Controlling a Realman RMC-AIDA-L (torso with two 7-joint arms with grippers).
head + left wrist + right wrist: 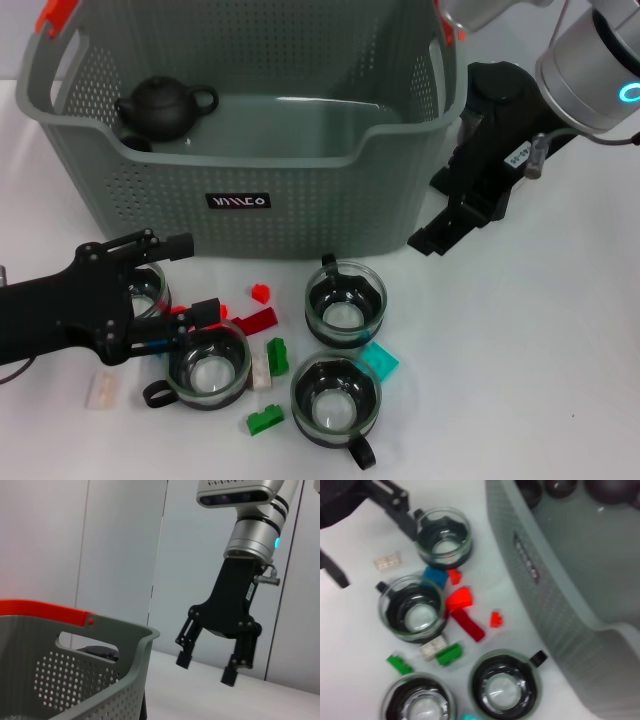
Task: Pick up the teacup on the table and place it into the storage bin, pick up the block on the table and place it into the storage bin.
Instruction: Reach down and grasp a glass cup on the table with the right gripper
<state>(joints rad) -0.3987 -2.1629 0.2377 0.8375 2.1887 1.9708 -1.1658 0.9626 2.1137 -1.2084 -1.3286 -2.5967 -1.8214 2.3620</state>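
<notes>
Front teacup [335,400] waits at six o'clock, storage bin [240,200] at twelve
Left gripper [175,280] hovers wide-jawed at nine o'clock, well above the rear-left teacup [150,287]; centre on its rim before closing, avoiding scattered blocks [276,355]. Right gripper [207,666] hangs open, holding nothing, at two o'clock

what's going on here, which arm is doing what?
The robot is clearing teacups and blocks into the grey storage bin. The left tool is high over the table, open above the leftmost teacup, which is not lifted yet. The right tool hangs open beside the bin's right wall, holding nothing. Three more glass teacups and a scatter of small red, green, white and teal blocks sit in front of the bin. A black teapot already sits inside the bin.
</notes>
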